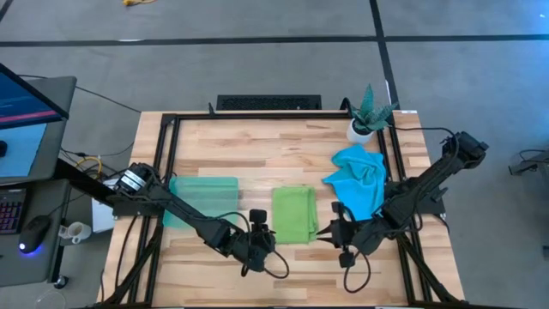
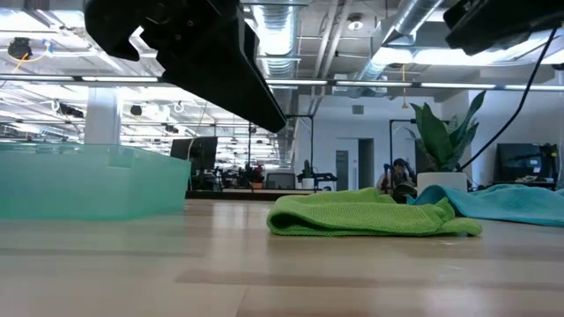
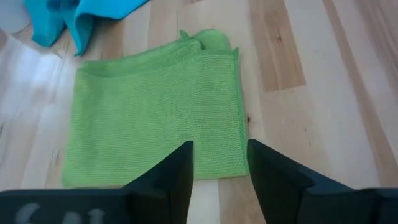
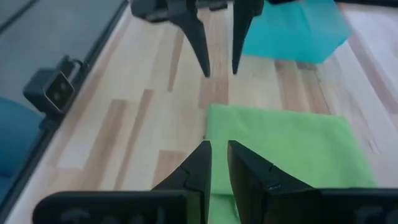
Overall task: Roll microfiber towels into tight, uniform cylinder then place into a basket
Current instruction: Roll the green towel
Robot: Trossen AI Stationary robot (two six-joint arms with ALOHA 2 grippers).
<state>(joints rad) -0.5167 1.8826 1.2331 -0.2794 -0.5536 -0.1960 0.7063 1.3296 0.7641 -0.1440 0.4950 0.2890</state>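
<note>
Lime green microfiber towel (image 1: 294, 214), folded flat into a rectangle, lies at the middle of the wooden table (image 1: 257, 142), between the teal basket (image 1: 202, 196) on the left and the crumpled sky blue microfiber towel (image 1: 361, 177) on the right, which rests in a loose heap just near of the potted plant (image 1: 370, 112). The left gripper (image 1: 262, 232) hovers beside the green towel's near left corner, jaws parted to a moderate gap and holding nothing; the right gripper (image 1: 334, 232) hovers at the near right corner, jaws narrow with a slim gap, also empty. The cloth appears light, soft and limp, with a napped surface that should resist slipping; it will likely sag if lifted by one point, so a pinch at each near corner, keeping the edge taut, seems the soundest hold for rolling
</note>
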